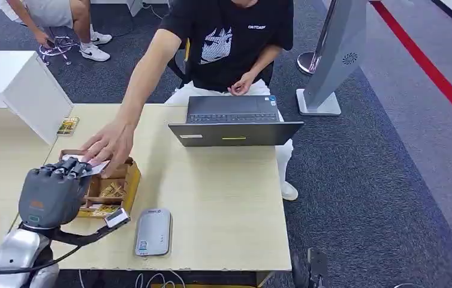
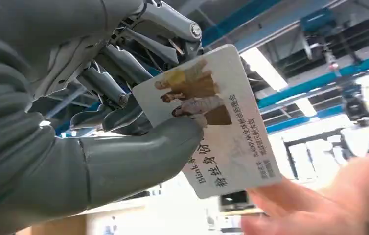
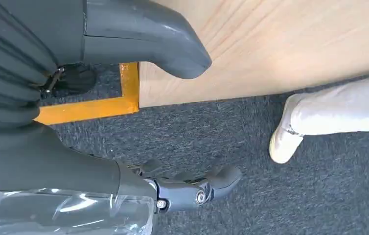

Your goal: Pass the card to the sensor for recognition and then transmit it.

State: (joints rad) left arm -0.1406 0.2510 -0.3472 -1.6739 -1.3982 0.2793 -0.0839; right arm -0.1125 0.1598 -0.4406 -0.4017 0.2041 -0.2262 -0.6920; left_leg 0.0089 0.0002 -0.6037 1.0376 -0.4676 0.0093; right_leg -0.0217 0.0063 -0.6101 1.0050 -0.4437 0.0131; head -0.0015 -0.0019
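One card (image 2: 212, 122) is pinched in the left robot hand (image 1: 53, 192), the thick grey thumb pressing its printed face against the darker fingers (image 2: 119, 73) behind it; most of the card sticks out past the fingertips. In the head view that robot hand is raised at the near left of the tabletop (image 1: 223, 198), its back toward the camera, and the card's pale edge (image 1: 92, 165) shows just beyond the knuckles. A person's hand (image 1: 108, 143) reaches in from the far side and lies right at that edge; in the left wrist view the person's fingers (image 2: 314, 205) touch the card's free end.

The right robot hand (image 3: 124, 112) hangs beside the tabletop's near edge over the dark carpet, holding nothing, its thumb and fingers apart.

Near the front edge, right of the left robot hand, lies a flat grey sensor (image 1: 153, 231). Just behind the hand sits a brown box (image 1: 118, 189) with small items inside. Farther off, right of centre, stands an open laptop (image 1: 234, 123), with the person seated behind it.
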